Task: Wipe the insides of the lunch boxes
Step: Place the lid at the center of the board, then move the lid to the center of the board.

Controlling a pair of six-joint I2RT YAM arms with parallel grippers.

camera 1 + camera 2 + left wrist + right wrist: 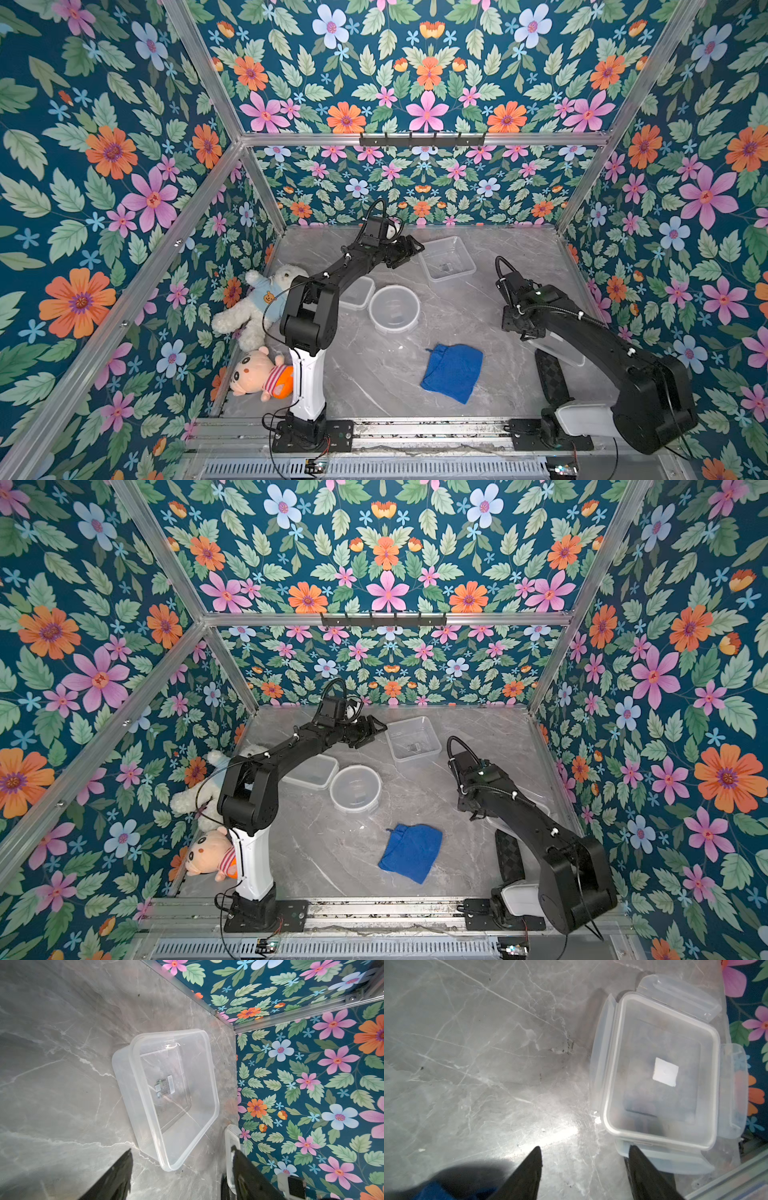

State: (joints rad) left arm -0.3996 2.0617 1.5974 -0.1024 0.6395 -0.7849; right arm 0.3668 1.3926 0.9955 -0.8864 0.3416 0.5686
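Three clear lunch boxes stand open and empty on the grey marble table. The large square one [446, 258] [411, 739] is at the back. The round one [394, 308] sits mid-table, with the smaller rectangular one [359, 293] beside it, partly under my left arm. My left gripper [409, 249] [181, 1150] is open, just left of the square box [166, 1095], holding nothing. My right gripper [525, 332] [585, 1150] is open over the edge of a clear lid at the right. The blue cloth [453, 372] [431, 1193] lies flat near the front.
A clear clip-on lid [662, 1068] [557, 351] lies by the right wall, next to one right finger. The same lid shows in the distance beside a left finger. A white plush bear [257, 303] and a doll [257, 374] lie along the left wall.
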